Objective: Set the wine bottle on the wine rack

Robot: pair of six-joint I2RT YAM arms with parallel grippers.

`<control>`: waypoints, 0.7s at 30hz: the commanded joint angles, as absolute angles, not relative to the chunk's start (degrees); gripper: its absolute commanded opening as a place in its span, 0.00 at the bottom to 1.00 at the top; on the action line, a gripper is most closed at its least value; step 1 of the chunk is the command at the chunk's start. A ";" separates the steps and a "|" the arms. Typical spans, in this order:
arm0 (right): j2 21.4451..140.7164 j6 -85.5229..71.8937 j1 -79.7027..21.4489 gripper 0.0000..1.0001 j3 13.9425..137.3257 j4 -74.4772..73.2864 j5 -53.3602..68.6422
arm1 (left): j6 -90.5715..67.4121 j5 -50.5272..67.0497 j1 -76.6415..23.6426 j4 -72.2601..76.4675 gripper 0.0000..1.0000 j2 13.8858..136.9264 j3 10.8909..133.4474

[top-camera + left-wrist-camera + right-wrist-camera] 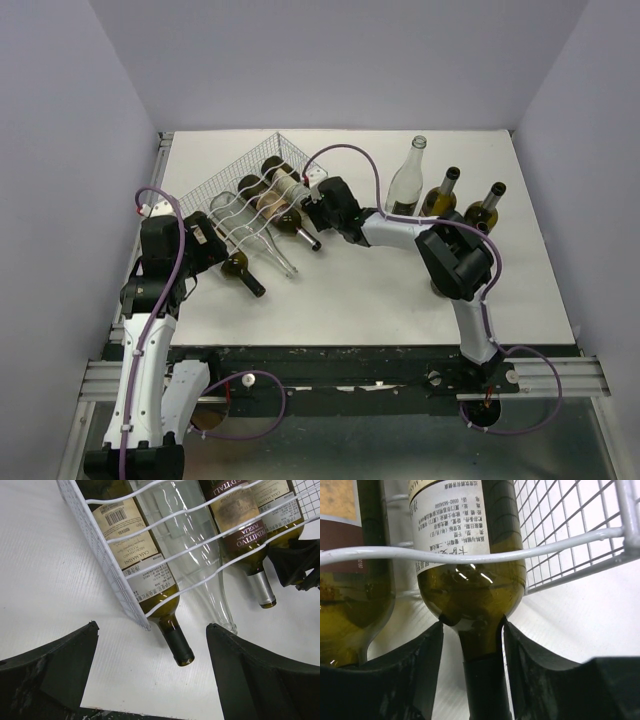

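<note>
The white wire wine rack [225, 180] sits at the back left of the table and holds several bottles lying side by side. My right gripper [312, 205] is at the rack's near right corner. In the right wrist view its fingers [420, 655] flank the neck of the rightmost green wine bottle [470, 595], which lies in the rack [570, 535]; small gaps show on both sides of the neck. My left gripper [151, 626] is wide open and empty. It faces the neck of the leftmost green bottle [145, 555], which sticks out of the rack [107, 575].
A clear empty bottle [195, 540] and a dark-labelled bottle [240, 525] lie between the two outer ones. A clear bottle [408, 180] and two green bottles [440, 195] [485, 210] stand upright at the back right, close to the right arm.
</note>
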State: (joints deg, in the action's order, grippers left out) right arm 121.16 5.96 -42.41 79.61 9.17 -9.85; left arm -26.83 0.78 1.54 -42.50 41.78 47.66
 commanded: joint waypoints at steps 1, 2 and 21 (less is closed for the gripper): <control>117.95 4.57 -42.45 0.63 79.63 12.05 -11.69 | -25.75 2.46 2.02 -42.98 0.99 40.78 49.22; 117.43 4.40 -42.36 0.64 79.80 11.26 -11.86 | -25.66 2.55 1.93 -43.07 0.99 40.52 49.31; 92.74 -10.80 -42.45 0.91 89.54 -25.81 -31.53 | -22.76 11.41 1.93 -44.04 0.99 35.95 51.86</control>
